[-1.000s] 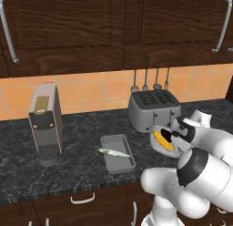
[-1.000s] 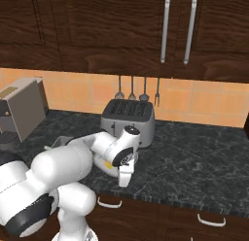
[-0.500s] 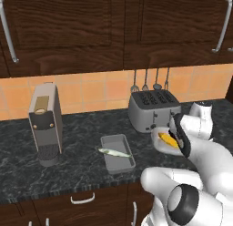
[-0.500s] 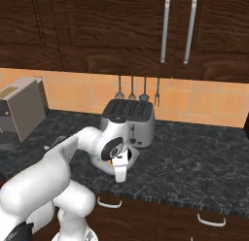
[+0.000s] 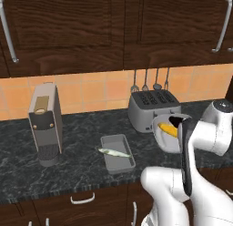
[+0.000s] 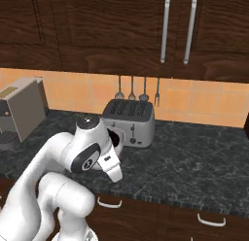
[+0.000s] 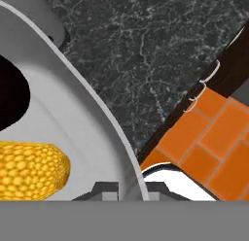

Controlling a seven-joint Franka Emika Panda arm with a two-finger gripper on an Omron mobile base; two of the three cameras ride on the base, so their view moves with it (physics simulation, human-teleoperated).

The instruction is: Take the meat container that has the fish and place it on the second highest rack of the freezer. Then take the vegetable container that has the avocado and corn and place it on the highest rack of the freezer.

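One corn, one avocado.

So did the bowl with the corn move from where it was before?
Yes. The bowl has lifted and tipped toward the toaster; a second ago it was slightly lower. The gripper is shut on its rim.

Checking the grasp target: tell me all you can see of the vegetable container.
The vegetable container is a round grey metallic-looking bowl with a wide rim, tilted toward the left base camera in front of the toaster. Inside lie the yellow corn and the dark avocado. The gripper is shut on its rim, one fingertip on each side. Whether it touches the counter cannot be told.
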